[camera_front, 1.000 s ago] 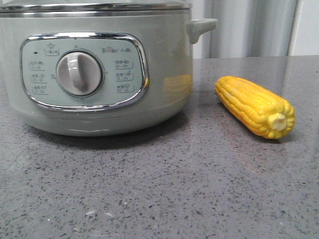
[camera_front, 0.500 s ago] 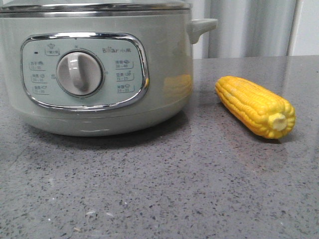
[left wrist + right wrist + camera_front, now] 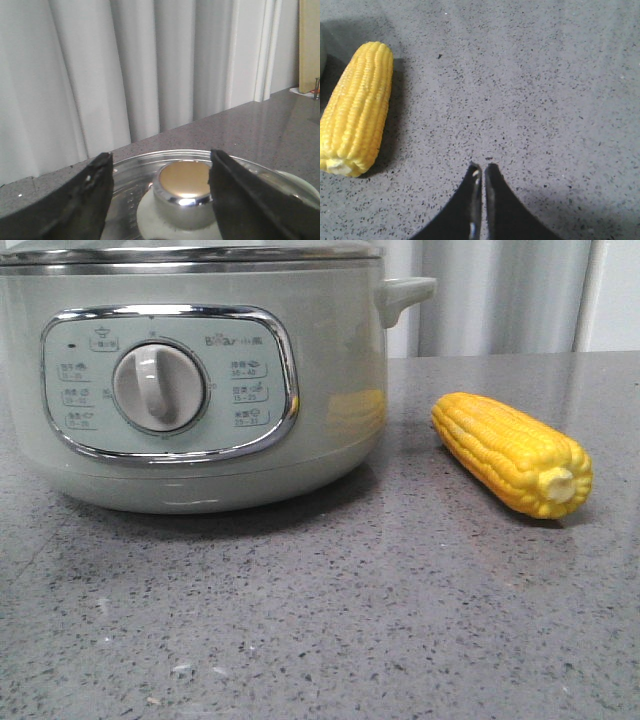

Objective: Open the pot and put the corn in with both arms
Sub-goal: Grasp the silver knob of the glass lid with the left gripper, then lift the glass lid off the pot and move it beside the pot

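A grey speckled stone countertop (image 3: 330, 620) fills the near ground and runs back to the far edge. Behind it hangs a pale grey-white curtain (image 3: 100, 70) in vertical folds, reaching down to the counter's far edge. At the far right of the left wrist view stands a yellowish wooden panel (image 3: 310, 45), with a small reddish item at its foot too blurred to identify.

Front cam sits low, almost at counter level, looking straight at the pot (image 3: 190, 380) from close up, with the corn (image 3: 512, 453) to the pot's right. Left wrist cam hovers just above the pot's lid knob (image 3: 184, 192), facing the curtain (image 3: 125, 70) behind. Right wrist cam looks down at the counter (image 3: 545, 100) beside the corn (image 3: 356, 110), which the front cam also shows.
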You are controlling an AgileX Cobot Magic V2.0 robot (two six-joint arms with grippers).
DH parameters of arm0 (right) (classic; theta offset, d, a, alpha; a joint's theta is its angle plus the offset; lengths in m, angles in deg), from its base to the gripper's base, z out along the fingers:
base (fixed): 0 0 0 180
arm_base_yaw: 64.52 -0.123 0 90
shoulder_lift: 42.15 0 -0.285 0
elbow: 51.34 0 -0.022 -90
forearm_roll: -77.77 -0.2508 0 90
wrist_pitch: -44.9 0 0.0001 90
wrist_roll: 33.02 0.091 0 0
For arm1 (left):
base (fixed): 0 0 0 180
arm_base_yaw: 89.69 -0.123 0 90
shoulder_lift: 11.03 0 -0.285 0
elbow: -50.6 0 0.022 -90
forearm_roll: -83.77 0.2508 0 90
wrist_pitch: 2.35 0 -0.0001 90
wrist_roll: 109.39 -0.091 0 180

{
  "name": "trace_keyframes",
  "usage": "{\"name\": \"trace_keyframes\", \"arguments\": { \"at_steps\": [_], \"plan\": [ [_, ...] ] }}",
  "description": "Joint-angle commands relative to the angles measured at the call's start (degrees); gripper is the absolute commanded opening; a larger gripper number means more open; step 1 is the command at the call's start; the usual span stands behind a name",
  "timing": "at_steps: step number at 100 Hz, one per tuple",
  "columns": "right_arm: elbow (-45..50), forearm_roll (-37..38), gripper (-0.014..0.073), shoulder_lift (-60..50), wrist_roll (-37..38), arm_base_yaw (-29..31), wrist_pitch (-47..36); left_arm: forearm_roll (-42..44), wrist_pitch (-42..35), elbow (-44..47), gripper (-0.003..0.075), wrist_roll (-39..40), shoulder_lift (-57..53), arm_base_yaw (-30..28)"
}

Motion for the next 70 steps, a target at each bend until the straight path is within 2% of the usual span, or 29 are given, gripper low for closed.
{"name": "trace_keyframes", "arguments": {
  "at_steps": [1, 28, 70],
  "plan": [
    [-1.80, -0.18, -0.0074, 0.71, -0.22, -0.10, -4.17, -0.10, -5.09, -4.73, 0.0379, 0.09, 1.83, 1.05],
    [-1.80, -0.18, -0.0074, 0.71, -0.22, -0.10, -4.73, -0.10, -4.86, -9.47, 0.0379, 0.09, 7.70, 1.20],
    [-1.80, -0.18, -0.0074, 0.71, -0.22, -0.10, -4.94, -0.10, -3.59, -9.65, 0.0379, 0.09, 9.32, 1.79]
  ]
}}
